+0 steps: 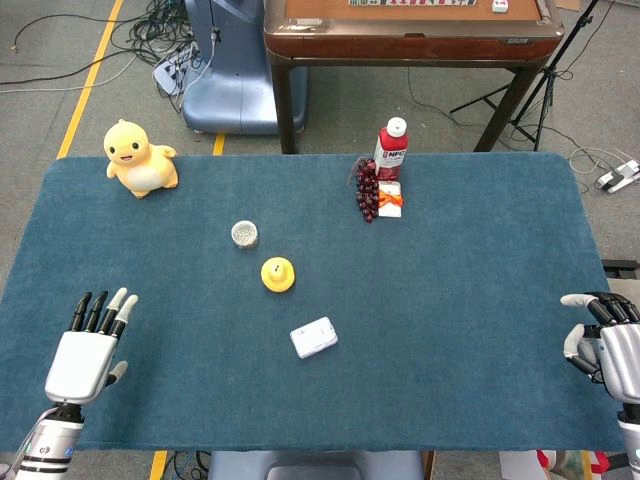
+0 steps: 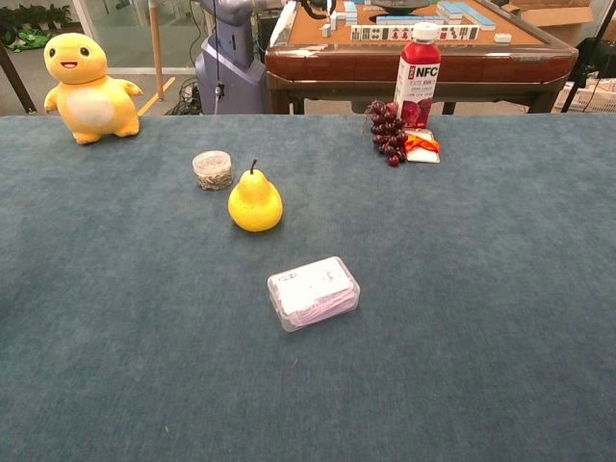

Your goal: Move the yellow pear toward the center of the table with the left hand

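The yellow pear [image 1: 278, 274] [image 2: 255, 201] stands upright on the blue table, a little left of its middle, with nothing touching it. My left hand [image 1: 86, 347] hovers over the table's front left corner, far from the pear, fingers stretched out and apart, holding nothing. My right hand [image 1: 606, 340] sits at the table's right edge with its fingers curled loosely and nothing in them. The chest view shows neither hand.
A small round jar [image 1: 244, 234] [image 2: 213, 169] stands just left of the pear. A clear plastic box [image 1: 314, 337] [image 2: 313, 292] lies in front of it. Dark grapes [image 1: 367, 189], an orange packet [image 1: 391, 199] and a red juice bottle [image 1: 391, 148] sit at the back; a yellow duck toy [image 1: 139, 158] far left.
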Controlling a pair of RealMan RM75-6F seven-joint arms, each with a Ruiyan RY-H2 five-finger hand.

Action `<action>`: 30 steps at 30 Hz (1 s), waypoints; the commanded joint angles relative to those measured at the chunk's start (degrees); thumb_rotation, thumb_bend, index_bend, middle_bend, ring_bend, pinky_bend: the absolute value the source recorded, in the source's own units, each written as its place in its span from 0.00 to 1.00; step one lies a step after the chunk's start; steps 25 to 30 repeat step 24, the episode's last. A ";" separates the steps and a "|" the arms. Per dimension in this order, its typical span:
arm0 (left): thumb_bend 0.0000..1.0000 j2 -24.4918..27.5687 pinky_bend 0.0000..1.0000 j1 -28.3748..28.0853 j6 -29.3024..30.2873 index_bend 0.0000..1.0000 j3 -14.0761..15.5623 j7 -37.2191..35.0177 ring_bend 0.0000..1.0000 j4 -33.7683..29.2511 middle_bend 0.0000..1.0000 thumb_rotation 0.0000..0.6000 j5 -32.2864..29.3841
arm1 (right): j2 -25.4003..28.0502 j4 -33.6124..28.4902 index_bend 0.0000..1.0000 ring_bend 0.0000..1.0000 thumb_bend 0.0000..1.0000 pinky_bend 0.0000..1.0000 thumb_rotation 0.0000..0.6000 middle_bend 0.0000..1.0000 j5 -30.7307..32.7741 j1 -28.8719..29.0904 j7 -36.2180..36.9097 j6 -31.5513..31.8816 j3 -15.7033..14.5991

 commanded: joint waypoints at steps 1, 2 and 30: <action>0.00 1.06 0.02 3.80 3.80 0.00 1.81 -2.19 0.00 0.85 0.00 1.00 3.25 | 0.00 -0.19 0.57 0.25 0.23 0.26 1.00 0.37 0.33 0.08 -0.42 -0.39 0.06; 0.00 1.17 0.03 4.57 4.30 0.00 2.16 -2.92 0.00 1.26 0.00 1.00 3.82 | -0.01 -0.26 0.57 0.25 0.23 0.26 1.00 0.37 0.51 0.11 -0.61 -0.58 0.08; 0.00 2.22 0.04 10.45 1.23 0.07 -2.05 -10.54 0.00 7.19 0.00 1.00 -0.49 | -1.26 0.75 0.57 0.25 0.23 0.26 1.00 0.37 8.19 3.03 -5.83 -10.02 1.43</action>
